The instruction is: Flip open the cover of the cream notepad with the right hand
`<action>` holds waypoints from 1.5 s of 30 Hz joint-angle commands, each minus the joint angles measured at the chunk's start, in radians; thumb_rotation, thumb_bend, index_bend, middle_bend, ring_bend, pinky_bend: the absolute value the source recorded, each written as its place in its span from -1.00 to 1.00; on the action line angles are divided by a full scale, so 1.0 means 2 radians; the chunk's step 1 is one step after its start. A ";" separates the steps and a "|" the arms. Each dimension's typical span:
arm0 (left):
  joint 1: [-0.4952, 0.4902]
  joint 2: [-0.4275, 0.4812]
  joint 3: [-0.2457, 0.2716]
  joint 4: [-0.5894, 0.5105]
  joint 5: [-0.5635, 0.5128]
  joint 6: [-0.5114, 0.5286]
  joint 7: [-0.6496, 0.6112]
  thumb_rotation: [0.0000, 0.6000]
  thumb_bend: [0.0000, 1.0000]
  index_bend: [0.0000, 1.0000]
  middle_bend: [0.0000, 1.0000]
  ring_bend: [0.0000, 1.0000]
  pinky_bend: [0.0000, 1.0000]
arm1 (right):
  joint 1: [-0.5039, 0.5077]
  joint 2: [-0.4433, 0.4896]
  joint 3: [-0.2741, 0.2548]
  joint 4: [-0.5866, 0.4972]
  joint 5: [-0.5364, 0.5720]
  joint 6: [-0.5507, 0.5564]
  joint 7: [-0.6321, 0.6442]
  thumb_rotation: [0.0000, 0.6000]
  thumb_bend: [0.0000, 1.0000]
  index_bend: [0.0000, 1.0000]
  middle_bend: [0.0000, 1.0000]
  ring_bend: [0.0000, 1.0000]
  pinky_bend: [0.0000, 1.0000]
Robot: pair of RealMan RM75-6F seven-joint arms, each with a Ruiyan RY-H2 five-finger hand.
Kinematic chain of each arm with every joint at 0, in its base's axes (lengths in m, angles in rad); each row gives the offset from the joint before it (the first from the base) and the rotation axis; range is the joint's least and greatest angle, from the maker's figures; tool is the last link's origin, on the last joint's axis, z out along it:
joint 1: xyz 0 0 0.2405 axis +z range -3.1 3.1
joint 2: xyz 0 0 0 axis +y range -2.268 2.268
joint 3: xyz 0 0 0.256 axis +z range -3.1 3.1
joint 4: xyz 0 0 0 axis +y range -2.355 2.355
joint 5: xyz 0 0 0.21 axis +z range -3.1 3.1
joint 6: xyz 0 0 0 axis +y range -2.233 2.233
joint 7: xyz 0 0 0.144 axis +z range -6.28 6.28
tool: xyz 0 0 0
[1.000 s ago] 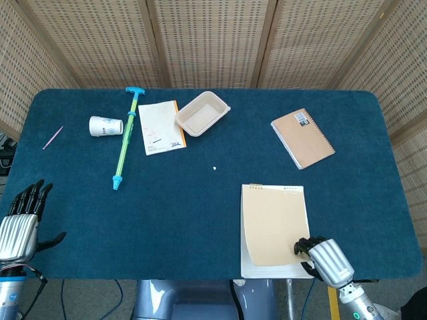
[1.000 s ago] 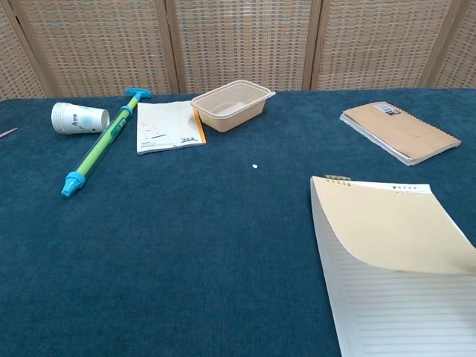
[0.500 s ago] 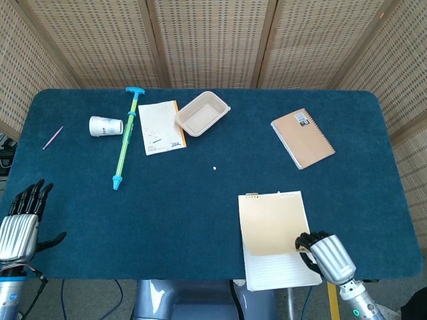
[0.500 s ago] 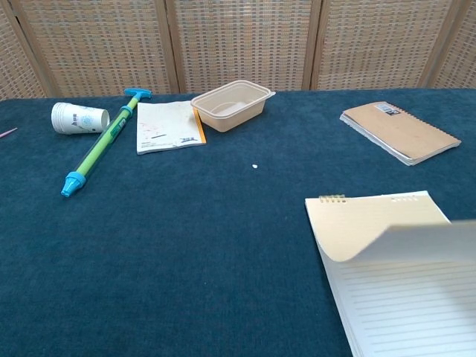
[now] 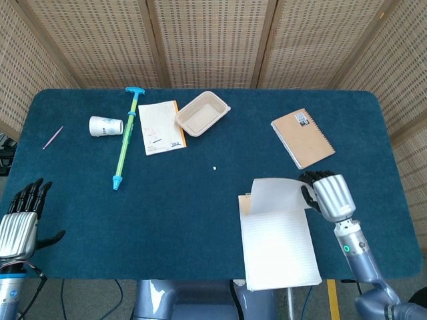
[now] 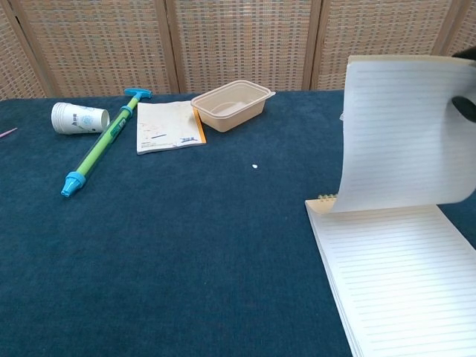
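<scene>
Blue table (image 5: 200,213): right hand (image 5: 327,193) holds notepad cover (image 6: 405,134) upright (lined page showing).

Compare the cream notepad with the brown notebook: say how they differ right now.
The cream notepad lies open, lined pages showing, its cover lifted by the right hand; the brown notebook lies shut and untouched. The notepad sits at the near edge, bound along its top; the notebook sits further back, angled, with a spiral down one long side and a small label. Both rest on the blue table.

two notepads (image 5: 279,247) (image 5: 303,138), one cup (image 5: 106,125), one tray (image 5: 202,113), one syringe (image 5: 125,139), one booklet (image 5: 161,127)
</scene>
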 commanded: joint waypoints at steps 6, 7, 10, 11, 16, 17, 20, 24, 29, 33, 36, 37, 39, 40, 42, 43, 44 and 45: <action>-0.009 -0.008 -0.006 0.015 -0.015 -0.016 -0.003 1.00 -0.76 -0.96 -1.00 -1.00 -0.85 | 0.081 -0.024 0.066 0.082 0.081 -0.091 -0.008 1.00 0.39 0.46 0.23 0.23 0.37; -0.010 -0.009 -0.006 0.017 -0.017 -0.018 -0.004 1.00 -0.76 -0.96 -1.00 -1.00 -0.85 | 0.092 -0.030 0.072 0.096 0.091 -0.102 -0.010 1.00 0.38 0.46 0.23 0.23 0.37; -0.013 -0.010 -0.008 0.020 -0.019 -0.020 -0.003 1.00 -0.76 -0.96 -1.00 -1.00 -0.85 | 0.117 -0.045 0.081 0.130 0.111 -0.131 -0.013 1.00 0.38 0.46 0.23 0.23 0.37; -0.014 -0.011 -0.009 0.021 -0.020 -0.021 -0.003 1.00 -0.76 -0.96 -1.00 -1.00 -0.85 | 0.125 -0.051 0.083 0.141 0.117 -0.140 -0.015 1.00 0.37 0.46 0.23 0.23 0.37; -0.018 -0.013 -0.012 0.027 -0.028 -0.027 -0.004 1.00 -0.76 -0.96 -1.00 -1.00 -0.85 | 0.157 -0.079 0.087 0.196 0.142 -0.179 -0.022 1.00 0.32 0.38 0.14 0.15 0.33; -0.019 -0.014 -0.013 0.028 -0.031 -0.029 -0.003 1.00 -0.76 -0.96 -1.00 -1.00 -0.85 | 0.162 -0.084 0.086 0.207 0.147 -0.189 -0.023 1.00 0.20 0.24 -0.01 -0.02 0.19; -0.022 -0.015 -0.014 0.029 -0.036 -0.034 0.000 1.00 -0.76 -0.96 -1.00 -1.00 -0.85 | 0.174 -0.091 0.080 0.225 0.173 -0.235 -0.036 1.00 -0.24 -0.43 -0.58 -0.61 -0.35; -0.021 -0.016 -0.012 0.028 -0.038 -0.033 0.003 1.00 -0.76 -0.97 -1.00 -1.00 -0.85 | 0.178 -0.097 0.082 0.229 0.194 -0.243 -0.041 1.00 -0.71 -1.00 -1.00 -1.00 -0.84; -0.021 -0.016 -0.011 0.026 -0.035 -0.029 0.005 1.00 -0.76 -0.97 -1.00 -1.00 -0.85 | 0.177 -0.094 0.088 0.222 0.192 -0.208 -0.028 1.00 -0.94 -1.00 -1.00 -1.00 -0.88; -0.020 -0.016 -0.009 0.025 -0.032 -0.027 0.004 1.00 -0.76 -0.98 -1.00 -1.00 -0.85 | 0.176 -0.081 0.093 0.201 0.195 -0.192 -0.033 1.00 -1.00 -1.00 -1.00 -1.00 -0.89; -0.020 -0.015 -0.009 0.024 -0.031 -0.025 0.002 1.00 -0.76 -0.98 -1.00 -1.00 -0.85 | 0.172 -0.070 0.093 0.179 0.206 -0.190 -0.047 1.00 -1.00 -1.00 -1.00 -1.00 -0.89; -0.019 -0.014 -0.009 0.024 -0.031 -0.025 0.000 1.00 -0.76 -0.98 -1.00 -1.00 -0.85 | 0.167 -0.064 0.092 0.168 0.211 -0.189 -0.052 1.00 -1.00 -1.00 -1.00 -1.00 -0.89; -0.019 -0.013 -0.009 0.024 -0.031 -0.023 -0.002 1.00 -0.76 -0.98 -1.00 -1.00 -0.85 | 0.159 -0.054 0.087 0.147 0.216 -0.187 -0.056 1.00 -1.00 -1.00 -1.00 -1.00 -0.89; -0.018 -0.012 -0.009 0.024 -0.031 -0.023 -0.004 1.00 -0.76 -0.98 -1.00 -1.00 -0.85 | 0.148 -0.046 0.080 0.129 0.215 -0.179 -0.056 1.00 -1.00 -1.00 -1.00 -1.00 -0.89; -0.018 -0.010 -0.009 0.024 -0.033 -0.023 -0.006 1.00 -0.76 -0.98 -1.00 -1.00 -0.85 | 0.129 -0.033 0.069 0.102 0.211 -0.165 -0.051 1.00 -1.00 -1.00 -1.00 -1.00 -0.89; -0.017 -0.010 -0.008 0.024 -0.033 -0.024 -0.008 1.00 -0.76 -0.98 -1.00 -1.00 -0.85 | 0.114 -0.023 0.059 0.082 0.206 -0.155 -0.046 1.00 -1.00 -1.00 -1.00 -1.00 -0.90; -0.017 -0.009 -0.008 0.025 -0.033 -0.024 -0.009 1.00 -0.76 -0.98 -1.00 -1.00 -0.85 | 0.104 -0.017 0.053 0.070 0.201 -0.146 -0.044 1.00 -1.00 -1.00 -1.00 -1.00 -0.91; -0.016 -0.008 -0.007 0.025 -0.033 -0.024 -0.010 1.00 -0.76 -0.98 -1.00 -1.00 -0.85 | 0.090 -0.011 0.043 0.057 0.193 -0.131 -0.040 1.00 -1.00 -1.00 -1.00 -1.00 -0.93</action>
